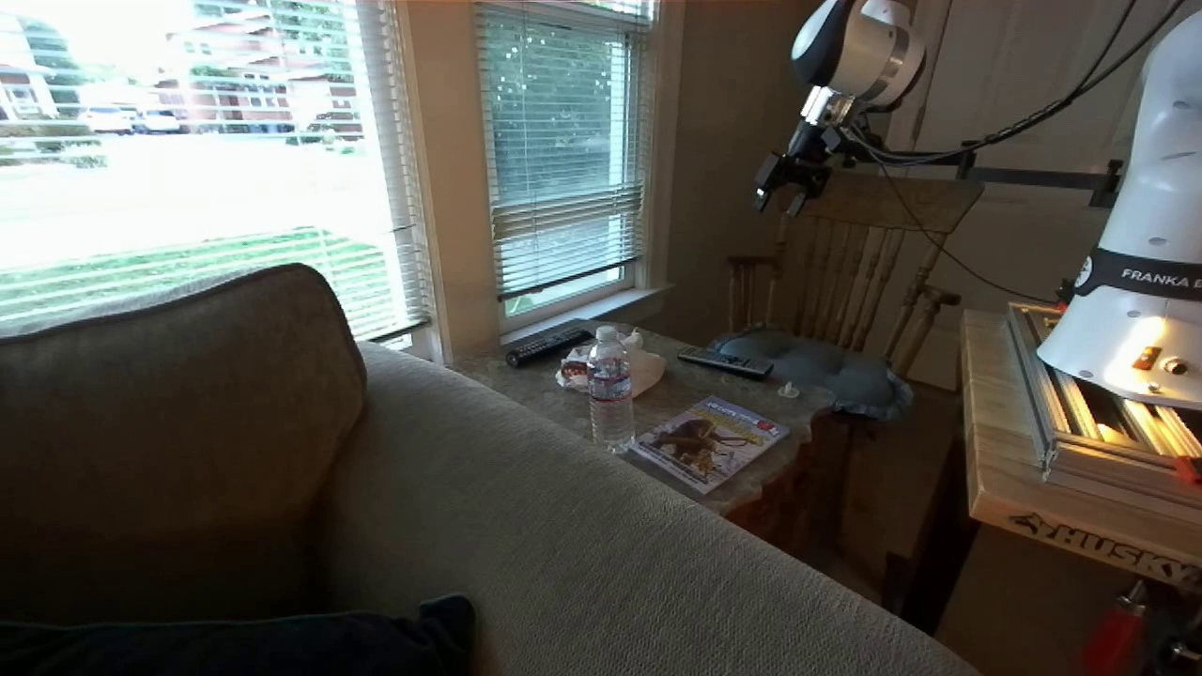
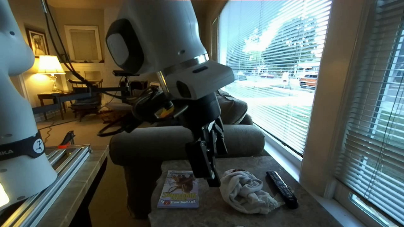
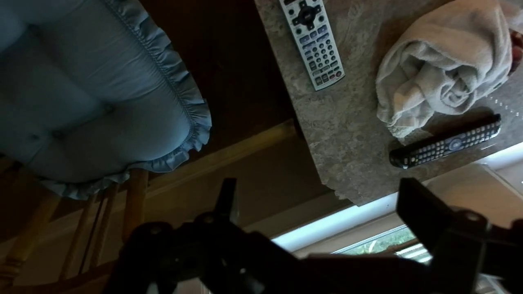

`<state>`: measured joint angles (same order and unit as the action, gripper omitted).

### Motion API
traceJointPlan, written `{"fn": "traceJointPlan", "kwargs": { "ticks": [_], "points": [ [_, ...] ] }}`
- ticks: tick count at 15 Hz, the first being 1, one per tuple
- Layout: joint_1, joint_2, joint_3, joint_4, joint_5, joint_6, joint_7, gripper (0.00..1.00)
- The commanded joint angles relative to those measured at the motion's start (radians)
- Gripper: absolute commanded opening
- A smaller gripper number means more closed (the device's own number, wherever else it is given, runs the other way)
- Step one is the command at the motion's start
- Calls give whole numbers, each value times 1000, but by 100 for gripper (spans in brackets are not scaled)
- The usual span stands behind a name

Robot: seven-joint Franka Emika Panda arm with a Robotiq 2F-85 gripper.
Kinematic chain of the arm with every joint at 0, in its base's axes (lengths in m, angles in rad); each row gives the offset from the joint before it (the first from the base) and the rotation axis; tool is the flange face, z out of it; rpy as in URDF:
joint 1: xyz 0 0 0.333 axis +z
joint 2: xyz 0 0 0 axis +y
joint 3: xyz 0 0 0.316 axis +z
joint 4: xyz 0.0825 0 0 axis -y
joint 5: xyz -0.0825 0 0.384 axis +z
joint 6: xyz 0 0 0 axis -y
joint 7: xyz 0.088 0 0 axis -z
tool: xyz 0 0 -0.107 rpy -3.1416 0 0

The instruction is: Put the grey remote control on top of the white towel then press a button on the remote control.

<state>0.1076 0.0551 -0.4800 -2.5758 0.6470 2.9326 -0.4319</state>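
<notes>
The grey remote control (image 1: 725, 364) lies flat on the stone-topped table, near the edge by the chair. It shows in the wrist view (image 3: 314, 45) at the top, cut off by the frame. The white towel (image 2: 247, 192) lies rumpled on the same table, apart from the grey remote, and also shows in an exterior view (image 1: 646, 366) and the wrist view (image 3: 449, 65). My gripper (image 1: 778, 202) is open and empty, in the air above the table and chair side. Its fingers are spread wide in the wrist view (image 3: 318, 181); it also shows close up in an exterior view (image 2: 217, 168).
A black remote (image 2: 282, 189) lies beside the towel on the window side. A water bottle (image 1: 611, 399) stands in front of the towel. A magazine (image 1: 711, 441) lies on the table (image 3: 339, 163). A wooden chair with a blue cushion (image 3: 102, 94) stands beside it. A couch (image 1: 526, 526) adjoins.
</notes>
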Motion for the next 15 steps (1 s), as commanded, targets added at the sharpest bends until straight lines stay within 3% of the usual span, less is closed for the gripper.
{"fn": "traceJointPlan", "kwargs": {
  "ticks": [1,5,10,15],
  "points": [
    [-10,35,8,28,48,-21,-52,100],
    [-54,126,28,114,161,-85,-227,100],
    [-156,289,102,280,348,-177,-509,100],
    [-184,481,141,412,349,-148,-474,100]
  ]
}}
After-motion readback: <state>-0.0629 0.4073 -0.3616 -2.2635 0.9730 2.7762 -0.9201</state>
